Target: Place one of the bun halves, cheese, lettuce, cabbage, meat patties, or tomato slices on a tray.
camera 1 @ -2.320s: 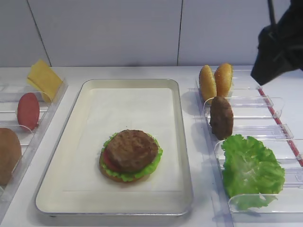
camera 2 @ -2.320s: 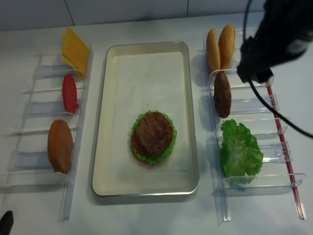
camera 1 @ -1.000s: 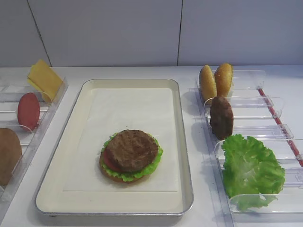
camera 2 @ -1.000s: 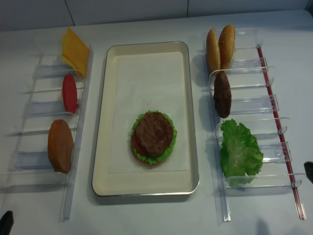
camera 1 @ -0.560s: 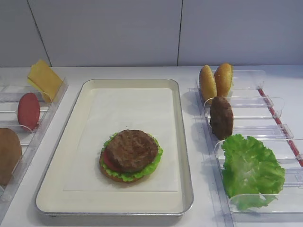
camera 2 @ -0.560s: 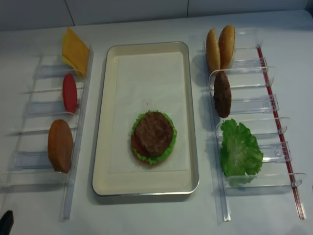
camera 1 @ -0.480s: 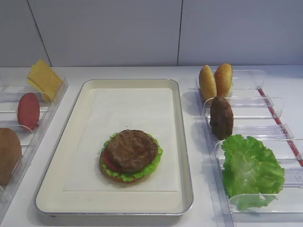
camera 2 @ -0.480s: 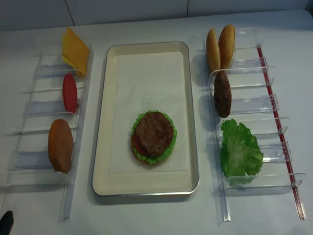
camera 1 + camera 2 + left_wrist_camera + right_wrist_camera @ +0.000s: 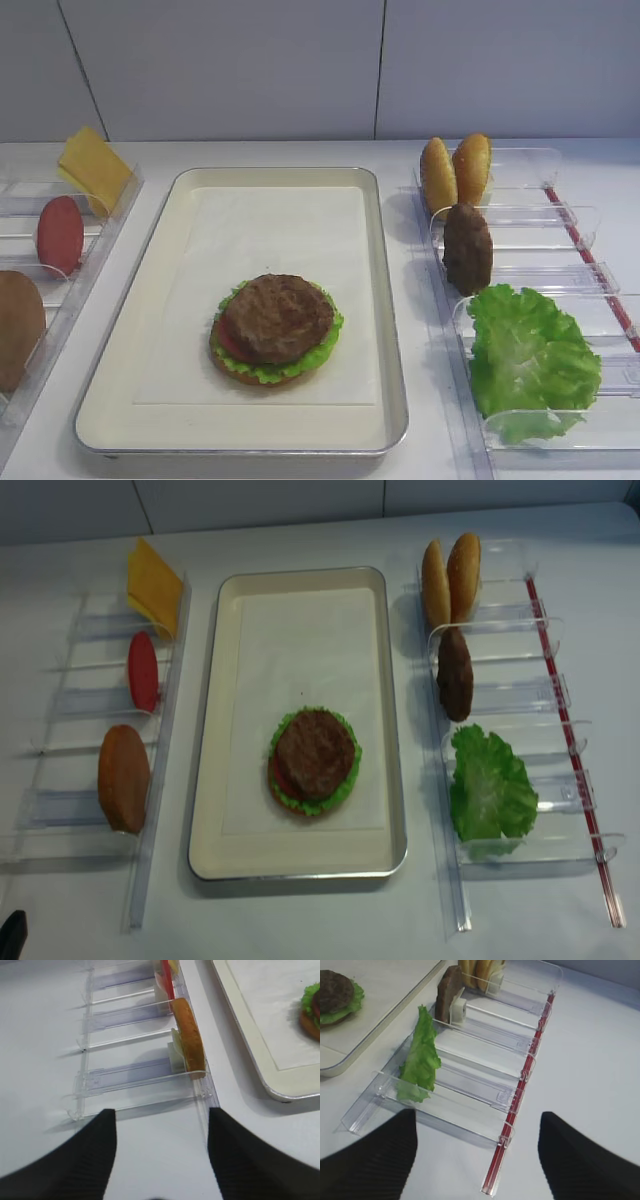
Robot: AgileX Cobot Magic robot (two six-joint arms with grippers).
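On the tray, a stack stands part-built: a bun half at the bottom, seemingly, then lettuce, tomato and a meat patty on top. My right gripper hangs spread and empty in front of the right rack's near end; my left gripper is likewise open. Cheese and bun halves wait in their bins.

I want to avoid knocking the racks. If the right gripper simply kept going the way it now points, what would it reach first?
Probably the clear plastic rack: the open right gripper faces its near end, between the lettuce and the red strip. Depth is hard to judge from this view.
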